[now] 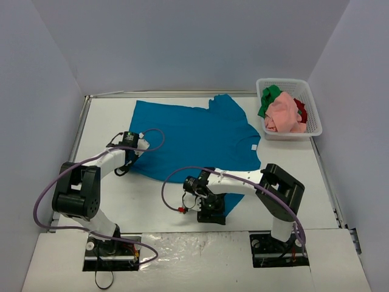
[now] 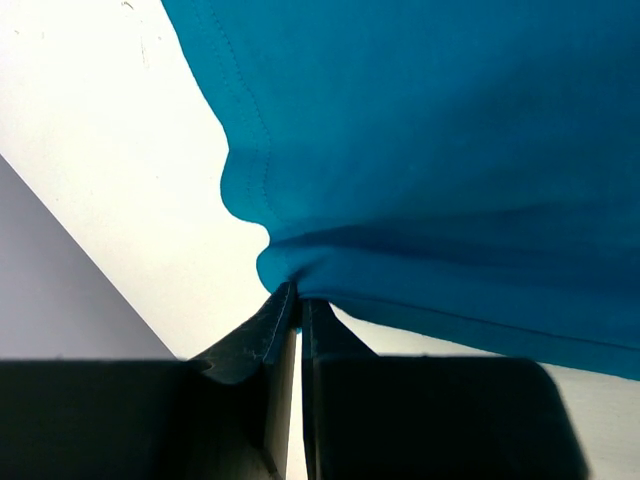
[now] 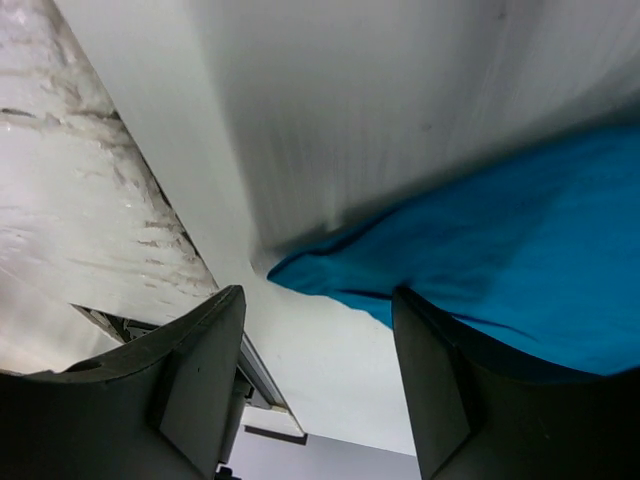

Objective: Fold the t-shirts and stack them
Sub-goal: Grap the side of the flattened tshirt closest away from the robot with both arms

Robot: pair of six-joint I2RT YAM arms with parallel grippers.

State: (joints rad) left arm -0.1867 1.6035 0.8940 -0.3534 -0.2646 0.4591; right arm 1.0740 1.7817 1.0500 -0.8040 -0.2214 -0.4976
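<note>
The teal-blue t-shirt (image 1: 194,134) lies spread out on the white table. My left gripper (image 1: 127,165) is at its near left edge and is shut on the hem there; the left wrist view shows the closed gripper (image 2: 298,298) pinching the bunched cloth (image 2: 440,150). My right gripper (image 1: 214,213) sits at the shirt's near right corner. In the right wrist view this gripper (image 3: 320,330) is open, and the cloth's corner (image 3: 480,270) lies just past the right finger, not gripped. The pink (image 1: 284,114), green (image 1: 269,97) and red (image 1: 301,108) shirts lie bundled in the basket.
A white mesh basket (image 1: 290,135) stands at the far right of the table. Grey walls close the table in at the back and both sides. A purple cable (image 1: 45,194) loops off the left arm. The table's near edge (image 3: 250,370) is close below my right gripper.
</note>
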